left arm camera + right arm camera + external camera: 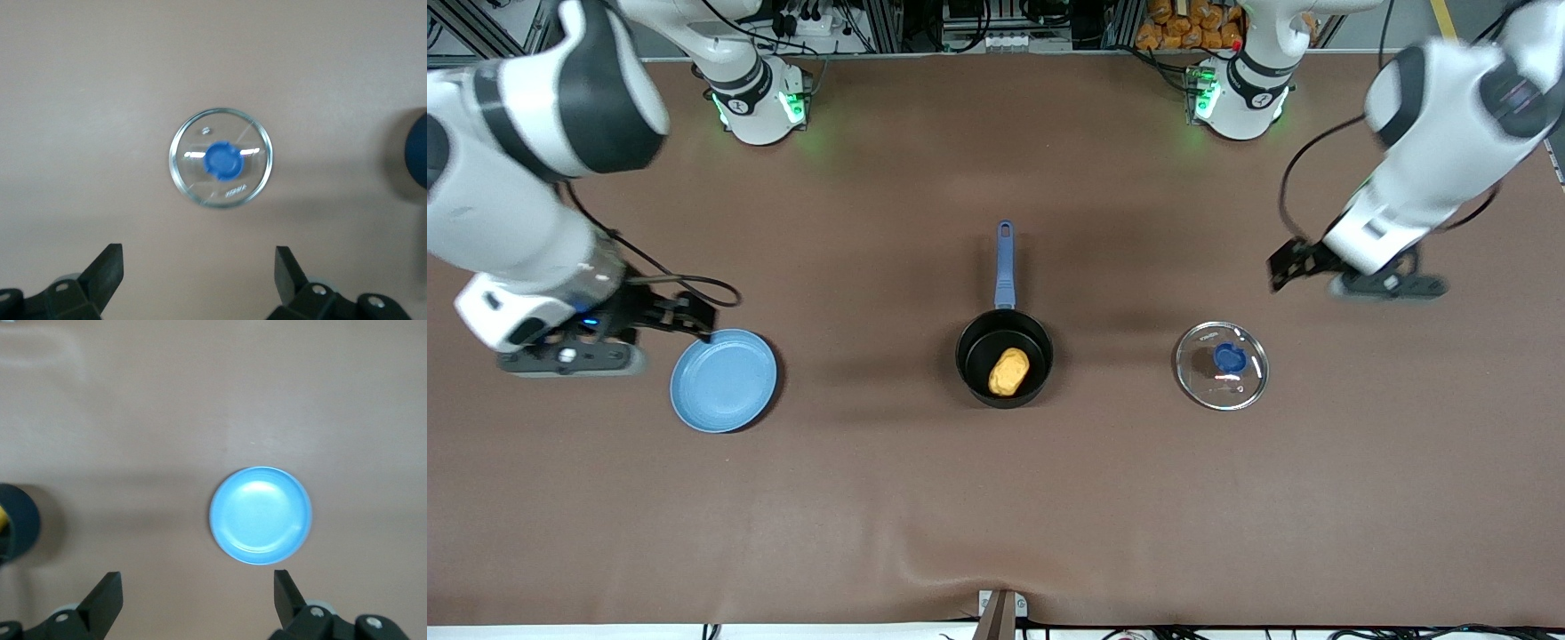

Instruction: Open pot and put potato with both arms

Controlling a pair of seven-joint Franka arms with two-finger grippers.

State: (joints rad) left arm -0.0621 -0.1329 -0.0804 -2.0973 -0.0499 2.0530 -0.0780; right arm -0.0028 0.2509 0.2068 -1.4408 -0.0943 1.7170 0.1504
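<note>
Both wrist views cut the pot at the picture's edge, showing only a dark sliver of it. In the front view the left arm is motion-blurred above the lid.

Count of things on the table
One pot; one potato; one lid; one plate; two arms.

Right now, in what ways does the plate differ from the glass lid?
The plate is solid light blue; the lid is clear glass with a blue knob. The plate is wider than the lid. The plate lies toward the right arm's end, the lid toward the left arm's. Both are round and lie flat on the table.
</note>
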